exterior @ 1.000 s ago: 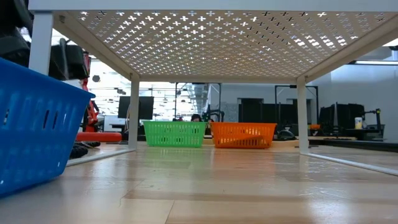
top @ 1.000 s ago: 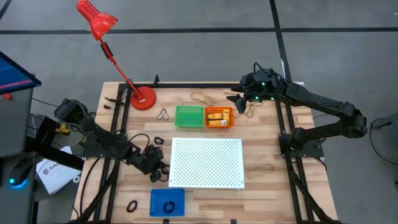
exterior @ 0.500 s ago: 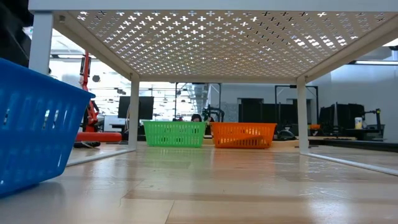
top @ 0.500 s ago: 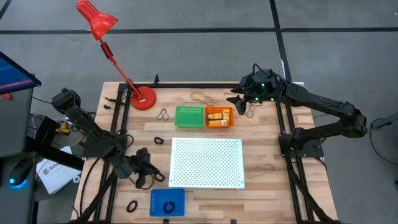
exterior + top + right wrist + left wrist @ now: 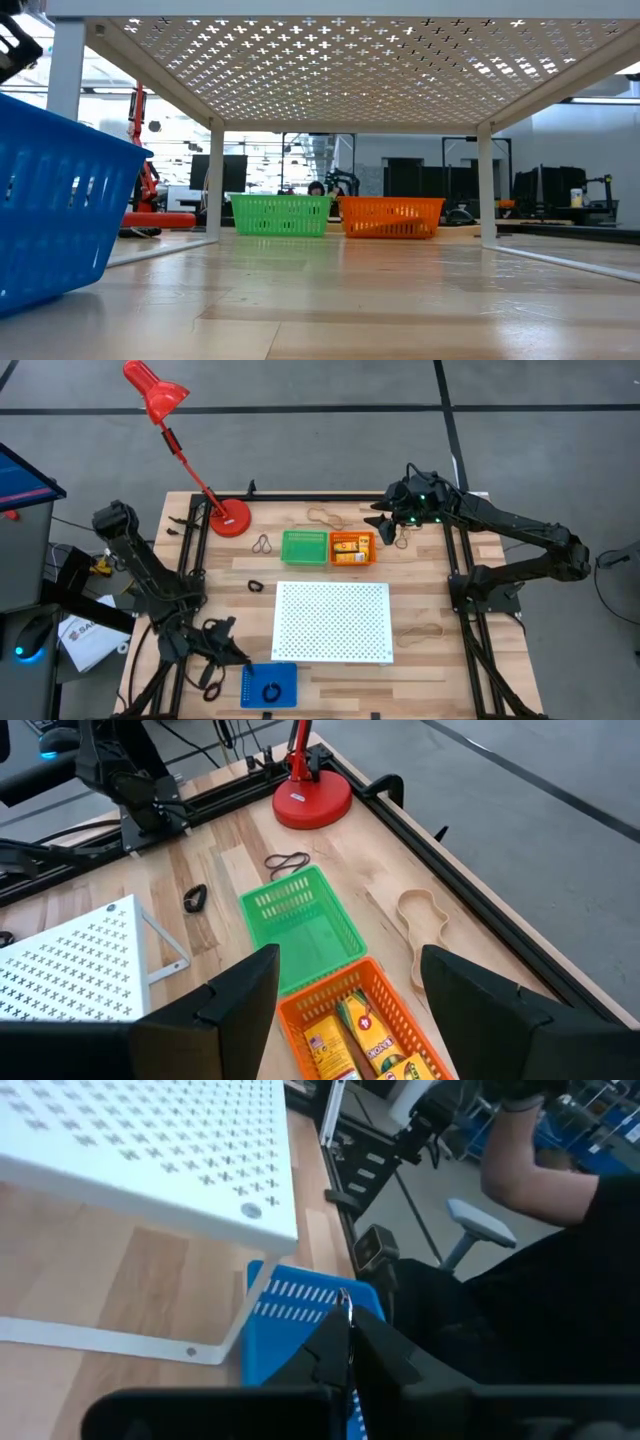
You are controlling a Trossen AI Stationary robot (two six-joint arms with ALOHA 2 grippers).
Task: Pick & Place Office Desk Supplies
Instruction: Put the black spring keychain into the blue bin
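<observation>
In the high view my left gripper [image 5: 228, 656] is shut at the table's near left, just left of the blue tray [image 5: 268, 685], which holds a black ring [image 5: 270, 693]. Its wrist view looks past the shut fingers [image 5: 345, 1342] onto the blue tray [image 5: 300, 1302]. My right gripper [image 5: 384, 520] hangs open above the orange tray [image 5: 350, 1020] of yellow-orange blocks, next to the green tray [image 5: 305, 925]. Black loops [image 5: 254, 586] [image 5: 212, 690] and tan rubber bands [image 5: 322, 516] [image 5: 422, 631] lie flat on the wood. My left gripper is shut with its fingers pointing toward the blue tray. Only a thin pale sliver [image 5: 347, 1304] shows at the fingertips. The dark fingers hide what sits between them, so I cannot tell the part or the kind of hold.
The white perforated board [image 5: 332, 622] stands on legs mid-table, right of the left gripper. The red desk lamp's base [image 5: 230, 518] sits at the far left. A thin loop [image 5: 262, 545] lies left of the green tray. A person sits beyond the near edge [image 5: 560, 1190].
My left gripper has moved from beside the white board's left edge toward the table's near edge, ending next to the blue tray. The arm has swung with it. The black loop that lay by the gripper half a second ago no longer shows on the wood.
</observation>
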